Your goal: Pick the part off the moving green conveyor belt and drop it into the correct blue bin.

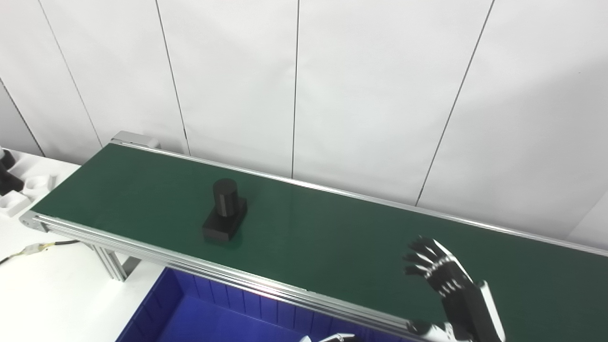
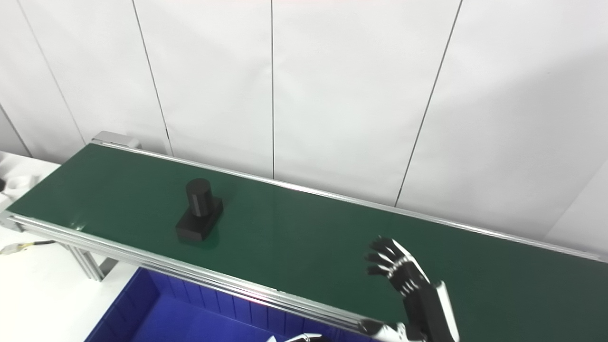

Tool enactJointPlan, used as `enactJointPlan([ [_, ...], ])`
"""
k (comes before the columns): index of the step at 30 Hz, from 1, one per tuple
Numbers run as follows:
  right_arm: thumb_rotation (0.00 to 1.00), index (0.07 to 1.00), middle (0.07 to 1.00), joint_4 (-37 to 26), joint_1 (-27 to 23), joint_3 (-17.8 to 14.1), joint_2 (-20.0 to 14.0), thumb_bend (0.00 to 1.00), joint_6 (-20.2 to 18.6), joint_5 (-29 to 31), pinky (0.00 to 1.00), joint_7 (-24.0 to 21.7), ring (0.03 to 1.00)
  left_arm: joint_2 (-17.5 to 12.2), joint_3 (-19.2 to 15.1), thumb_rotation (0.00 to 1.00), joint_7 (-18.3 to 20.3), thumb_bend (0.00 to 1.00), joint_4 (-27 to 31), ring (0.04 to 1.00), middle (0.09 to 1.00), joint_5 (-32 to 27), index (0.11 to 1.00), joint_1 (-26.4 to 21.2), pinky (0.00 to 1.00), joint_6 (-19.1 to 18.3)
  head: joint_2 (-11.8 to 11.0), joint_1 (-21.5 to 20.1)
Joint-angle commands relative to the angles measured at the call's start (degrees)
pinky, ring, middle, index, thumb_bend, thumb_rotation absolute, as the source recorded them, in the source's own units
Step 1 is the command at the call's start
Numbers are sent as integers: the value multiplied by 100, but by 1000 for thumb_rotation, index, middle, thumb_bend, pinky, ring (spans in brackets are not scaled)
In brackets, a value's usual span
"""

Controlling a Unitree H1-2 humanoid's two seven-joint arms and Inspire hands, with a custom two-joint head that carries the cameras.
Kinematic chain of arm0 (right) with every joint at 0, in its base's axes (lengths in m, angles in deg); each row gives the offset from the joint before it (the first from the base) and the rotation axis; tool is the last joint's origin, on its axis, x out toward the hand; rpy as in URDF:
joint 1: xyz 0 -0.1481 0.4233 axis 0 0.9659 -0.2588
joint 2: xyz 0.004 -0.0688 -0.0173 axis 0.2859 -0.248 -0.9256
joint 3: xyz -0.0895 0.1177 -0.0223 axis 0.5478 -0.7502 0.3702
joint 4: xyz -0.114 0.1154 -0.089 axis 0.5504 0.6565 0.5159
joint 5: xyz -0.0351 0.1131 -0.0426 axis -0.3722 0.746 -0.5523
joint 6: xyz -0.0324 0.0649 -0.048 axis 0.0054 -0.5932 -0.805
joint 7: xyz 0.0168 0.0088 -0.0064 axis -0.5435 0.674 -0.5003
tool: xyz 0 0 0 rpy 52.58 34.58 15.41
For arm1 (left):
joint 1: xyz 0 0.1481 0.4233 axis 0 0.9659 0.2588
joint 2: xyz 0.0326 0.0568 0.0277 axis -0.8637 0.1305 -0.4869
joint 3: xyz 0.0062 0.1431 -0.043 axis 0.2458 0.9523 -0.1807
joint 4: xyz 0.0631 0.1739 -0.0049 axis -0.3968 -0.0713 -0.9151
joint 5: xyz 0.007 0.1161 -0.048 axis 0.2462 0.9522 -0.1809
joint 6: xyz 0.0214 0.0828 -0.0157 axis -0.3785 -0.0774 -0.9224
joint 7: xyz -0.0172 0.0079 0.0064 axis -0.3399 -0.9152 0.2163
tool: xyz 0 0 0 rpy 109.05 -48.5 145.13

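A long green belt is running across the middle, from the far left down to the right. A silver rail is going along its near edge, and a white wall is standing behind it.

The black part is sitting on the belt, toward the left end. It is a flat block with a round post standing straight up on top. Nothing is touching it.

The right hand is hanging over the belt on the right side, well apart from the part. It is holding nothing, and its dark fingers are spreading apart and pointing left toward the part.

Only a tiny white bit of the left hand is peeking in at the bottom edge, over the blue bin — I cannot tell if it is spread or curled.

The blue bin is sitting below the near rail, at the bottom left. Some white and black shapes are lying on the white table at the far left — too small to tell what they are.
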Motion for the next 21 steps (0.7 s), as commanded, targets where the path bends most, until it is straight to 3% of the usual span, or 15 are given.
enactJointPlan([
  [1, 337, 844, 811, 18, -302, 8, 72, 938, 185, -87, 650, 87, 750, 39, 0, 395, -74, 981, 38, 762, 829, 56, 805, -186, 642, 193, -12, 10],
  [12, 283, 839, 809, 922, -1313, 120, 196, 929, 186, -446, 647, 397, 743, 103, 41, 389, -146, 970, -215, 757, 823, 63, 807, -361, 631, 193, -70, 55],
  [21, 303, 849, 821, 1873, -2007, 194, 334, 922, 187, -658, 649, 807, 735, 142, 68, 389, -208, 978, -293, 764, 825, 73, 809, -386, 641, 193, -61, 71],
])
